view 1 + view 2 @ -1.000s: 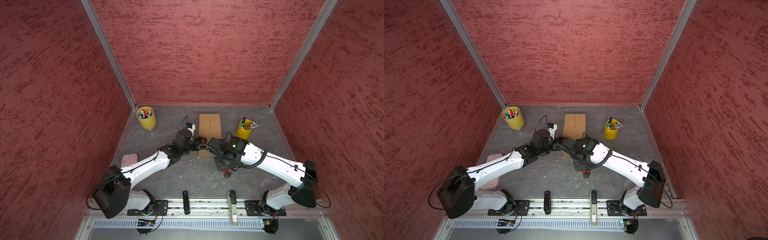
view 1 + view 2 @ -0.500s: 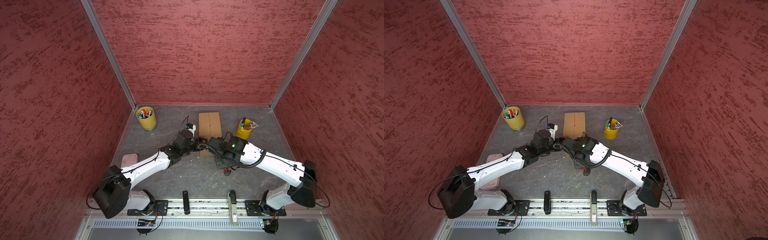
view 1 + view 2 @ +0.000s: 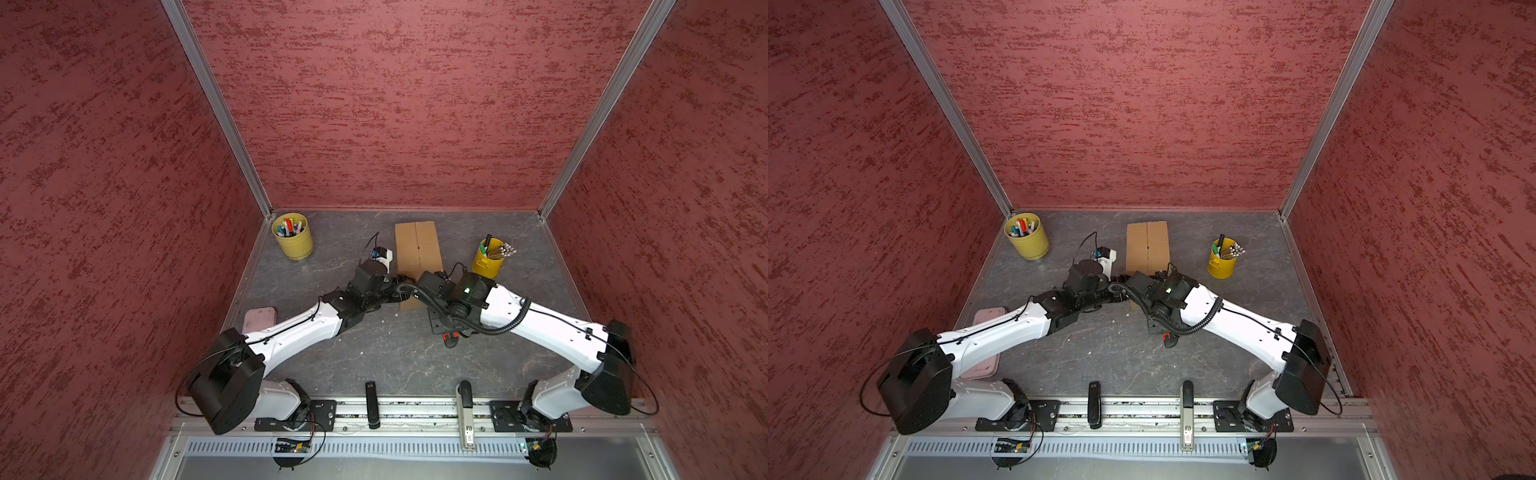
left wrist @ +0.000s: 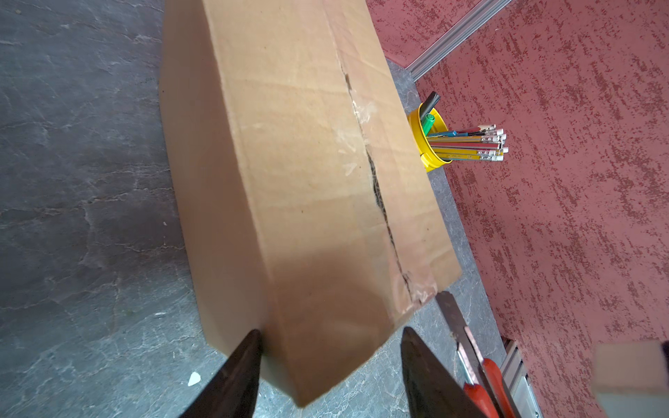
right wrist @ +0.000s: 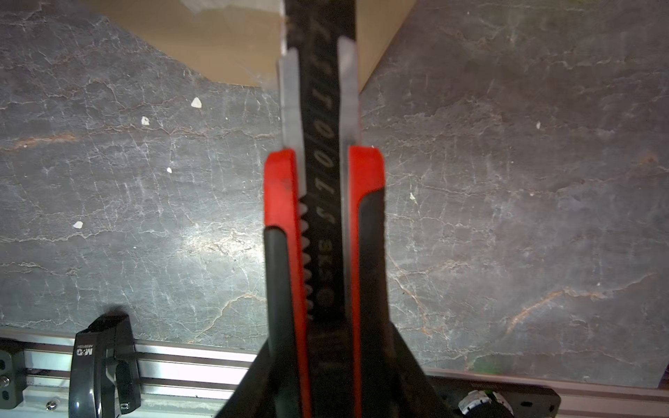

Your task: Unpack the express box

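Holding the box [image 4: 307,188] steady between its apart left pincer [image 4: 331,365] fingers helps the right pincer [image 5: 325,362], clamped on the knife [image 5: 322,224], cut the seam slowly.

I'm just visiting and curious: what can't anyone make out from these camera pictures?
- Inside of the cardboard box: flaps closed, every view.
- Knife tip: cut off by the right wrist view's edge.
- Both end effectors: partly hidden under the arms in both top views.
- Pink object by the left arm: partly covered, too small to name.
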Tool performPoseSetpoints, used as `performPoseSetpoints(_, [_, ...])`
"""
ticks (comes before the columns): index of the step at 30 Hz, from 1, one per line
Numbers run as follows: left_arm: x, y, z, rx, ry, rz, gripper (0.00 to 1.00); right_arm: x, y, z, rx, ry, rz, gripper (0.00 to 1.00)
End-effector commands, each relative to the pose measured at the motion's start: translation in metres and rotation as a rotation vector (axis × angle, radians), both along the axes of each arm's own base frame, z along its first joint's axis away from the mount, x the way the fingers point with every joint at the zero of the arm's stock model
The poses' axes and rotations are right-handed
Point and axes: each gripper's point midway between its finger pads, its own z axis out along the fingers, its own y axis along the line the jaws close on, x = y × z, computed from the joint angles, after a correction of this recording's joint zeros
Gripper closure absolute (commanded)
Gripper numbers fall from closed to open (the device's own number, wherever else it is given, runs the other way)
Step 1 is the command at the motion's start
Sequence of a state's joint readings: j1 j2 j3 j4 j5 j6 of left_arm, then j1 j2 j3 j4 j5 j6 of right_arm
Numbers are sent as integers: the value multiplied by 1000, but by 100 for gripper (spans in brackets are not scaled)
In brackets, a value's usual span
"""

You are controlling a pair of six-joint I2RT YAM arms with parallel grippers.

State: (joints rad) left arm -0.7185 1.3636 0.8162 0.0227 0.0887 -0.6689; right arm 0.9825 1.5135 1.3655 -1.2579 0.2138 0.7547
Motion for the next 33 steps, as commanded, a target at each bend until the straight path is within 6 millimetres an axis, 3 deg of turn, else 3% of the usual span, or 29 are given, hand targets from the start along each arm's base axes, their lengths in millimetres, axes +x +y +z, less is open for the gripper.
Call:
performPoseSetpoints(1, [-2, -19, 15, -42, -25, -50, 39, 8, 21, 10, 103, -49, 43, 99])
performPoseSetpoints(21, [-3, -23, 28, -35, -51, -39, 33, -1, 24, 8, 121, -10, 93, 100])
performPoseSetpoints(27, [2, -2, 40, 1, -73, -20, 21, -10, 8, 10, 122, -4, 61, 100])
performPoseSetpoints(30, [17, 15, 45, 10, -71, -14, 12, -13, 2, 9, 121, -2, 47, 100])
performPoseSetpoints(32, [31, 27, 49, 31, -84, -4, 1, -14, -1, 8, 130, -2, 41, 100])
performPoseSetpoints(33, [39, 32, 51, 42, -88, -4, 0, -14, -2, 8, 133, -1, 38, 100])
